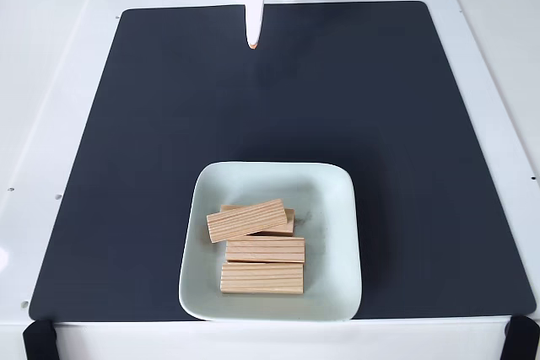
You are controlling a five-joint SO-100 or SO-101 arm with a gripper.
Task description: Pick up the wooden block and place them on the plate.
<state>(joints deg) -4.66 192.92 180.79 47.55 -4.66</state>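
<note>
Four blocks (246,220) are found lying inside the plate (333,208) near the table's (51,82) front edge, one tilted atop another, while the gripper (253,43) is seen at the rear edge, fingers together.

Fixed view: high, front of table (51,56), looking down toward arm base, apparently mid-distance.
</note>
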